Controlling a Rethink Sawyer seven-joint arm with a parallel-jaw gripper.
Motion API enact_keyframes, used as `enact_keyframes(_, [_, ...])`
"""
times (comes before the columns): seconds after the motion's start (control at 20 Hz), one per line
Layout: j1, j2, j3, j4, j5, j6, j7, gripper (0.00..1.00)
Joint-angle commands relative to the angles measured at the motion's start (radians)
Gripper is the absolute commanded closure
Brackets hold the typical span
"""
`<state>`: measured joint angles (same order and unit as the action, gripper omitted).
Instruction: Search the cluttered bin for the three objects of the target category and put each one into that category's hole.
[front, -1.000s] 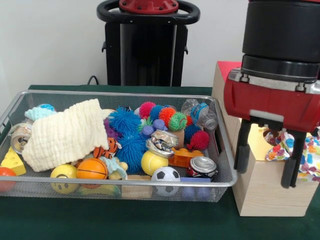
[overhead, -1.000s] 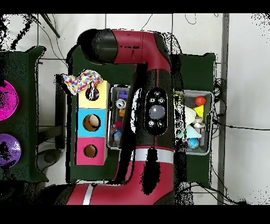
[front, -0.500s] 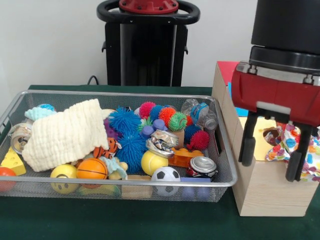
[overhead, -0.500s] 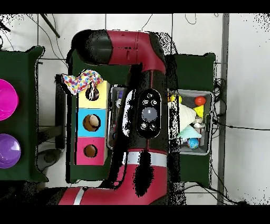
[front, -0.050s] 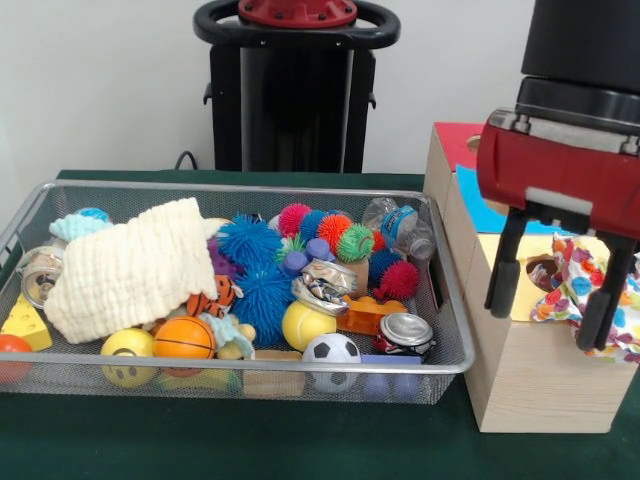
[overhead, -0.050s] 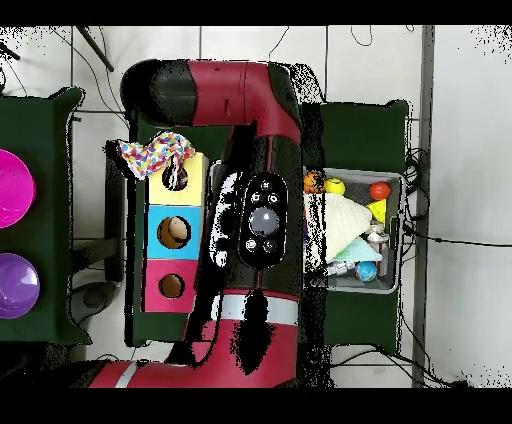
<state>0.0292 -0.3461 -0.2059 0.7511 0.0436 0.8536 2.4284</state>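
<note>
My gripper (front, -0.050s: 545, 320) hangs open and empty over the yellow end of the wooden sorting box (front, -0.050s: 530, 385). Its two black fingers (front, -0.050s: 503, 275) straddle the yellow hole (front, -0.050s: 545, 272). A colourful patterned cloth (front, -0.050s: 603, 300) lies at that hole and spills over the box's edge; it is also in the overhead view (overhead, -0.050s: 155, 155). To the left, the wire bin (front, -0.050s: 455, 300) holds a cream waffle cloth (front, -0.050s: 130, 265), spiky balls (front, -0.050s: 250, 245), crushed cans (front, -0.050s: 405, 330), a plastic bottle (front, -0.050s: 400, 225) and small sports balls (front, -0.050s: 332, 350). In the overhead view the arm (overhead, -0.050s: 262, 220) hides the gripper.
The box has a yellow (overhead, -0.050s: 172, 175), a blue (overhead, -0.050s: 172, 232) and a pink hole (overhead, -0.050s: 171, 286). A magenta plate (overhead, -0.050s: 12, 190) and a purple plate (overhead, -0.050s: 15, 285) lie beyond the box. The black pedestal (front, -0.050s: 295, 90) stands behind the bin.
My gripper has shifted right and slightly up over the box, staying open and empty. The patterned cloth and the bin's contents have not moved.
</note>
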Motion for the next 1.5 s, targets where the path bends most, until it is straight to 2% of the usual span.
enact_keyframes(0.05, [0.030,0.070,-0.077,0.062,0.039,0.146,0.394,0.00])
enact_keyframes(0.35, [0.061,0.086,-0.118,0.064,0.062,0.147,0.452,0.00])
enact_keyframes(0.75, [0.077,0.094,-0.137,0.076,0.099,0.147,0.473,0.00])
enact_keyframes(1.35, [0.075,0.099,-0.153,0.079,0.142,0.158,0.440,0.00])
enact_keyframes(1.45, [0.073,0.100,-0.158,0.075,0.144,0.162,0.432,0.00])
enact_keyframes(1.5, [0.078,0.104,-0.184,0.049,0.126,0.187,0.412,0.00])
